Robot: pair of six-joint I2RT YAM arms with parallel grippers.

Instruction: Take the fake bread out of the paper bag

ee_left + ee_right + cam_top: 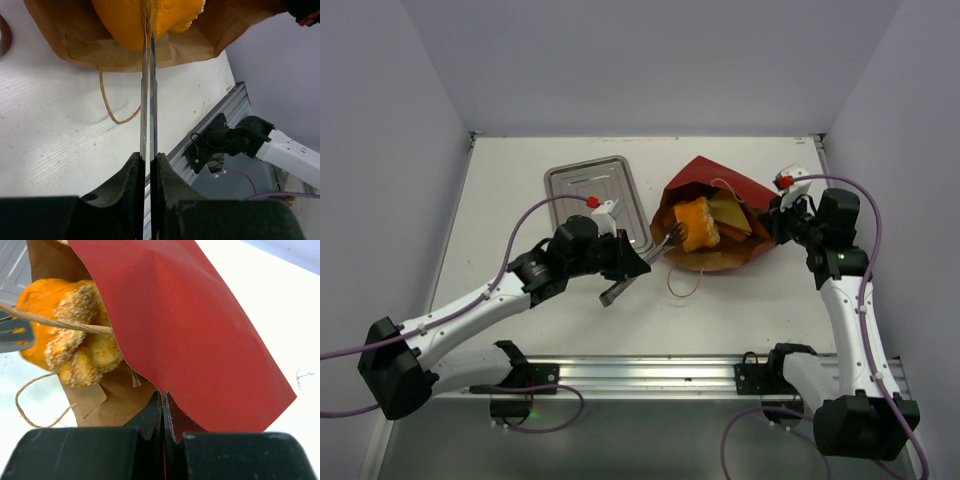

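Observation:
The paper bag (718, 180), red outside and brown inside, lies on its side with its mouth facing the front and up. A chunky orange bun (695, 225) sits in the mouth, and a pale yellow wedge (730, 214) lies deeper inside. My left gripper (635, 262) is shut on metal tongs (665, 243), whose tips pinch the bun (125, 20). The tongs' blades (148, 90) run between the jaws. My right gripper (770, 225) is shut on the bag's red upper edge (200, 330). The seeded bun (65, 335) shows in the right wrist view with a tong tip (12, 335) on it.
A silver metal tray (595, 182) lies left of the bag, behind the left gripper. The bag's thin loop handle (685, 285) hangs above the table in front of the mouth. The rail (650, 372) with the arm bases runs along the near edge.

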